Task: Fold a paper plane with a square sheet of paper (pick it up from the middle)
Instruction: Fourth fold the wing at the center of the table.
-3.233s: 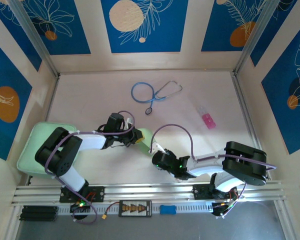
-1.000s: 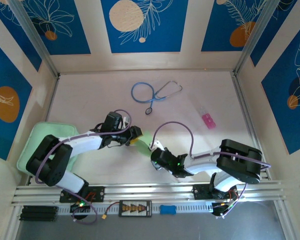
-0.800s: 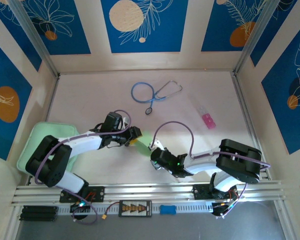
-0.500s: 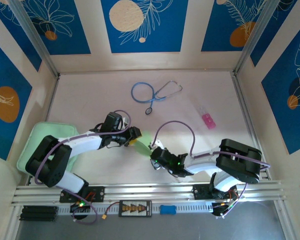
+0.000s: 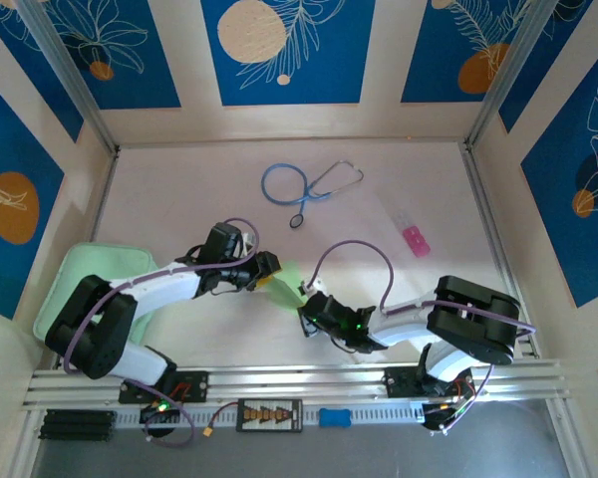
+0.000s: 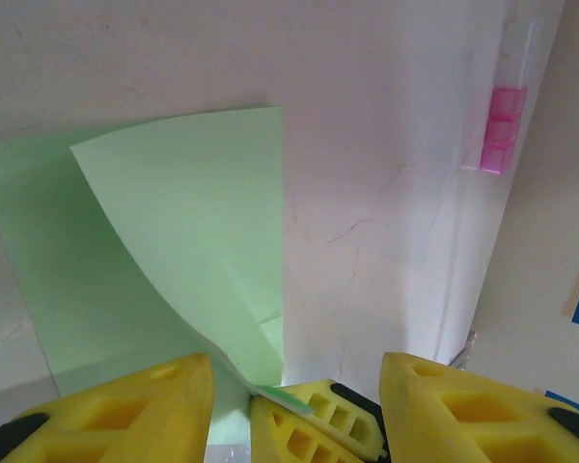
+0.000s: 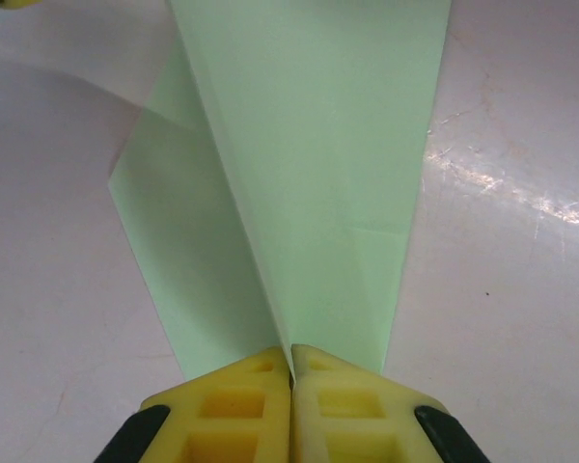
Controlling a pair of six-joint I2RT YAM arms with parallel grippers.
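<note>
Pale tabletop, walled by blue panels with leaf prints, carries all we work with, and the action sits near the middle of its near edge. We start at the right gripper. Its yellow fingers are pressed flat together, and the raised free edge of the sheet of paper's folded-over flap is pinched between them.

From that pinch the thin green sheet runs straight away from the fingertips, widening as it goes. One flap stands up along that edge and another lies flat on the tabletop beside it. Seen from above, that long axis points from the right gripper towards the far left, which is straight at the left gripper.

We find the left gripper about half open, with nothing clamped that we can see. In its own wrist view the right gripper's tips and the pinched corner sit between its two fingers, and the sheet spreads out ahead of them. One of its fingers overlaps the sheet's near edge, and we cannot tell whether it touches.

We judge that the next crease depends on this meeting, because the arms are at opposite ends of the sheet.

Further out, a blue stethoscope lies towards the far edge and a pink clip-like piece towards the right edge. A thick mint pad sits at the left edge, and all three are well apart from the sheet.
</note>
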